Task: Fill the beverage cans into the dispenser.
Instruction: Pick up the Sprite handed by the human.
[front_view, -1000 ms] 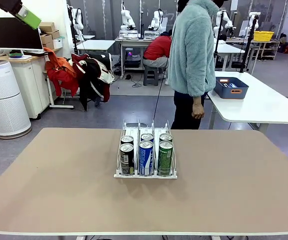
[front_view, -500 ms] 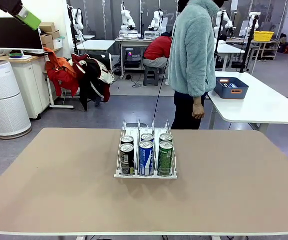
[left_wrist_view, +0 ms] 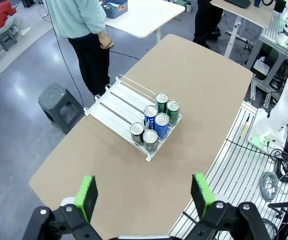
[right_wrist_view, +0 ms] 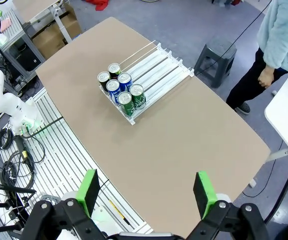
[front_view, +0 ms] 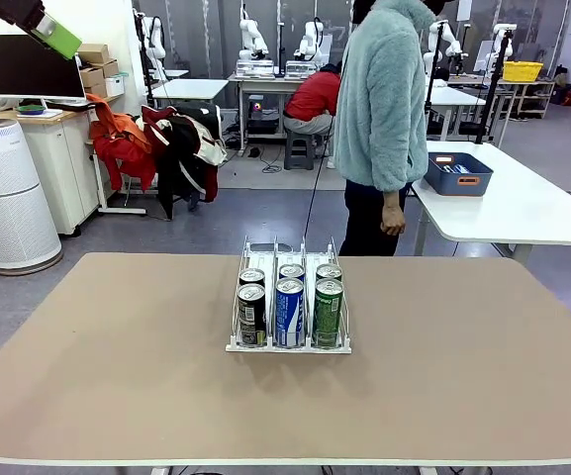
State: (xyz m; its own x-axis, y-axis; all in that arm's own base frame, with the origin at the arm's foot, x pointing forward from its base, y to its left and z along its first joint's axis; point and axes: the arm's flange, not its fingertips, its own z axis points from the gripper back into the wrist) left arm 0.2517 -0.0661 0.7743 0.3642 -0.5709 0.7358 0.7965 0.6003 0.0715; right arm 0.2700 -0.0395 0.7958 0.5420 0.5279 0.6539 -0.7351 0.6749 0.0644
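Jaws released and empty on left gripper and right gripper, both high over the table. Mid-table: dispenser, six beverage cans at its front lip. Front view: rear three half hidden behind front three. Wrist views: all six tops, bare rear lanes. Beyond far edge: person, grey stool.

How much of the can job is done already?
Done: six cans stand in the rack, two in each of its three lanes, up at the front. In hand: nothing; the left gripper and the right gripper hang open high above the table. Left: the back of every lane has room, so more cans could probably go in.
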